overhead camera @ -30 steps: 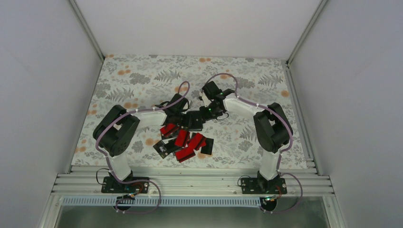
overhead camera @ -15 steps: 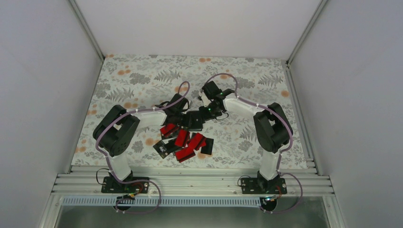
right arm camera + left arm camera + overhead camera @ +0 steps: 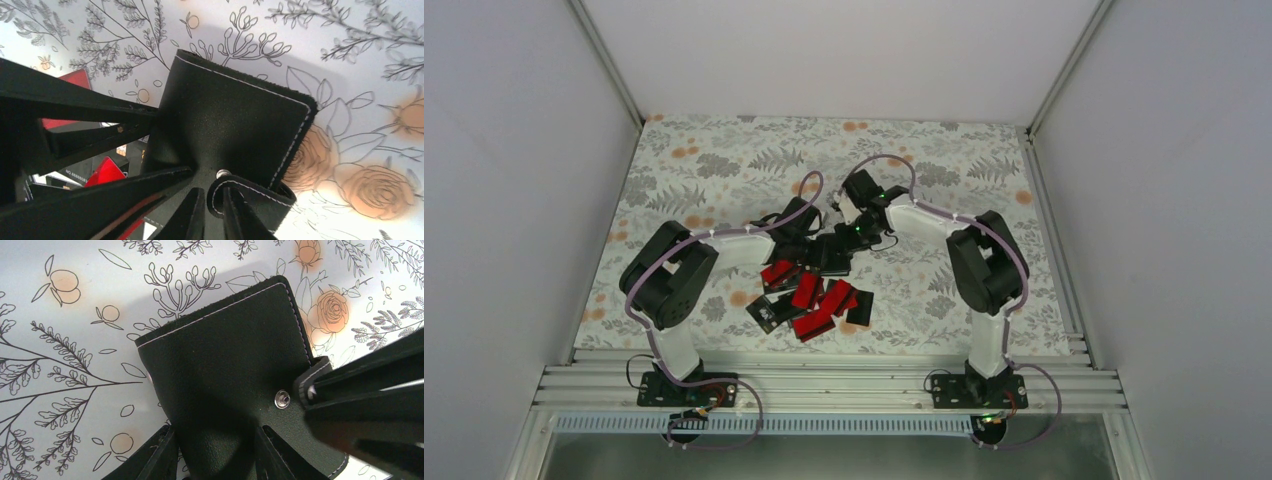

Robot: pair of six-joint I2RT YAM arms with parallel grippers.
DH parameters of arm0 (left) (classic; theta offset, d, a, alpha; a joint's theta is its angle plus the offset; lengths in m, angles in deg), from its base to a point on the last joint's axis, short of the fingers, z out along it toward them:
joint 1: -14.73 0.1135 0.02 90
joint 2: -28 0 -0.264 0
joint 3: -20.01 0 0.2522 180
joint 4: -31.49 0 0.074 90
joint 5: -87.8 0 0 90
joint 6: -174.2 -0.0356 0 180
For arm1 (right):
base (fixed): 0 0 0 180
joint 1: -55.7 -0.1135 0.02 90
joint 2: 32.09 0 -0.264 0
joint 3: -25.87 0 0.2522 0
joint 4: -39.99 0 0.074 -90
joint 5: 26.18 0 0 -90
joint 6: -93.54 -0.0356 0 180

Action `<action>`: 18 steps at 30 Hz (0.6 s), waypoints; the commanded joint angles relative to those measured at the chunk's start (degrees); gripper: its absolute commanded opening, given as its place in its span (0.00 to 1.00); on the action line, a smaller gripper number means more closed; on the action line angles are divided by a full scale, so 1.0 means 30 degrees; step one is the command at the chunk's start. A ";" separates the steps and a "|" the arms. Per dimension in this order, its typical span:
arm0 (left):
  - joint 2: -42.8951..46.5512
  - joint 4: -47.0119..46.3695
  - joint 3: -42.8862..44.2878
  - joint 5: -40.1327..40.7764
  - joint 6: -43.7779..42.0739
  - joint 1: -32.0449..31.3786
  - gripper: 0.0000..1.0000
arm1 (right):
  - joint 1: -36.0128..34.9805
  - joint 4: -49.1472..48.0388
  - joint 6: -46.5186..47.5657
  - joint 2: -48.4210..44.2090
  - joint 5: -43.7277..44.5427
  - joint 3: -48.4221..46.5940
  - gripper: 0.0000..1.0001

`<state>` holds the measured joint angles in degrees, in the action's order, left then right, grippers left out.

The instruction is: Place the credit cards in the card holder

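Note:
The black card holder (image 3: pixel 225 350) lies on the flowered cloth, folded, its snap stud (image 3: pixel 282 399) bare. My left gripper (image 3: pixel 214 430) is part open at its near end, one finger by the left edge, the other over its face. My right gripper (image 3: pixel 214 194) is shut on the holder's stitched strap tab (image 3: pixel 250 192), lifted off the stud (image 3: pixel 223 173). In the top view both grippers meet at the card holder (image 3: pixel 832 252) mid-table. The credit cards (image 3: pixel 812 298), red and black, lie in a loose pile just in front of it; a red card (image 3: pixel 106 172) shows past my right fingers.
The flowered cloth (image 3: pixel 724 170) covers the table between white side walls (image 3: pixel 514 200). An aluminium rail (image 3: pixel 824 385) runs along the near edge by the arm bases. Purple cables (image 3: pixel 809 185) loop above both wrists.
The right arm has swung a little to the left, its elbow and wrist shifting toward the holder. The left arm, holder and cards stay where they were.

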<state>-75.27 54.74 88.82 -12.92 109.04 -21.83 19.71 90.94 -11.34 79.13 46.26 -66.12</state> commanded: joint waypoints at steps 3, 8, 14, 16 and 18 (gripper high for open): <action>-0.0490 0.1170 -0.0667 -0.0060 -0.0165 -0.0313 0.38 | -0.0298 -0.0443 -0.0028 0.0889 -0.0603 -0.0650 0.17; -0.0537 0.1137 -0.0656 -0.0059 -0.0180 -0.0303 0.38 | -0.0294 -0.0317 -0.0014 0.1040 -0.0311 -0.0857 0.15; -0.0609 0.1155 -0.0569 -0.0059 -0.0209 -0.0295 0.38 | -0.0293 -0.0167 0.0047 0.1042 0.0113 -0.0887 0.08; -0.0644 0.1162 -0.0584 -0.0059 -0.0194 -0.0303 0.38 | -0.0297 -0.0174 0.0055 0.1039 0.0135 -0.0860 0.06; -0.0628 0.1140 -0.0574 -0.0059 -0.0183 -0.0307 0.38 | -0.0323 -0.0175 0.0080 0.1028 0.0085 -0.0846 0.06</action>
<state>-75.27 54.53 88.71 -12.94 109.02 -21.83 19.38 90.44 -11.38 81.36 45.99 -67.30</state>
